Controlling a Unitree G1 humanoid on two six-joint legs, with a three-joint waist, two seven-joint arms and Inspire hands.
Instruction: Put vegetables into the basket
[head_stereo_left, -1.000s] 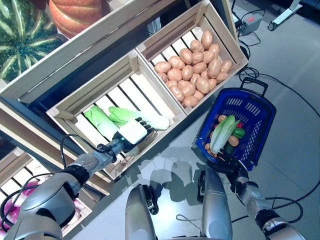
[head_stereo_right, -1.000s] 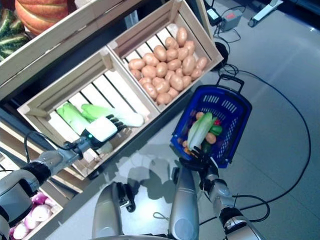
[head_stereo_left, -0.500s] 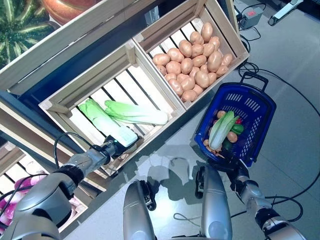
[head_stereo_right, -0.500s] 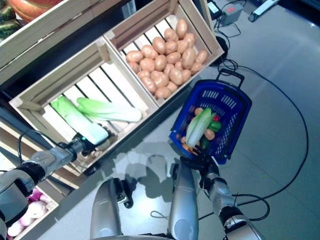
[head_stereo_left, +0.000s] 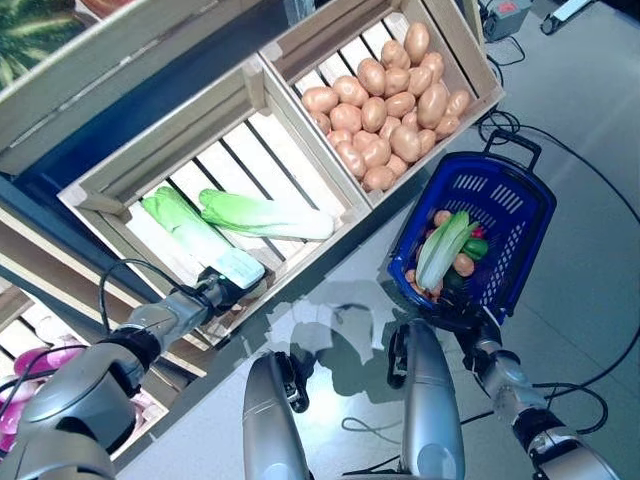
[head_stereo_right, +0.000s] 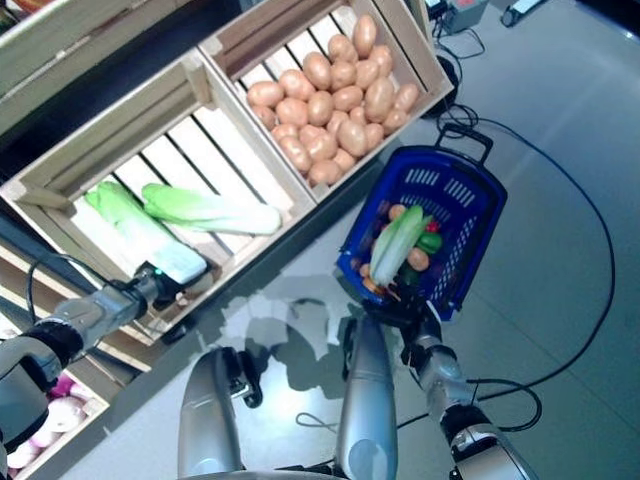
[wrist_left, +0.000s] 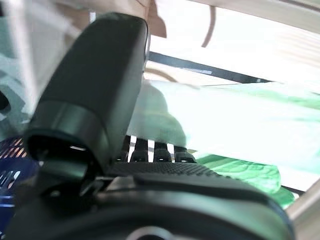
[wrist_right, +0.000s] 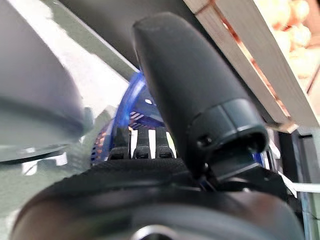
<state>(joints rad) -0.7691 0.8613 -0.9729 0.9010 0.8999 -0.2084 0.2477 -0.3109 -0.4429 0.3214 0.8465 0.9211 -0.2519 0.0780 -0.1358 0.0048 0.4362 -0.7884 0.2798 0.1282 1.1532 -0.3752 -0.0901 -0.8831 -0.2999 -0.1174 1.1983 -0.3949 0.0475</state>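
A blue plastic basket (head_stereo_left: 522, 196) stands on the floor right of the wooden stand. In it lie a long green-white cabbage (head_stereo_left: 440, 250), a green vegetable (head_stereo_left: 476, 247) and small brown round ones (head_stereo_left: 462, 265). My left hand (head_stereo_left: 218, 291) is at the front edge of the lower left crate (head_stereo_left: 165, 160), by the white stem end of a long cabbage (head_stereo_left: 190, 228). In the left wrist view its fingers (wrist_left: 155, 151) are straight and reach toward the pale green cabbage (wrist_left: 225, 115). My right hand (head_stereo_left: 463, 322) is open at the basket's near rim (wrist_right: 127, 100).
A second long cabbage (head_stereo_left: 265, 215) lies in the same crate, further in. The neighbouring crate (head_stereo_left: 445, 40) is full. The crate's front board (head_stereo_left: 300, 262) is below my left arm. Grey floor lies between the stand and the basket.
My left hand has drawn back from over the two cabbages to the crate's front edge. The camera has shifted. The right hand stays at the basket's rim.
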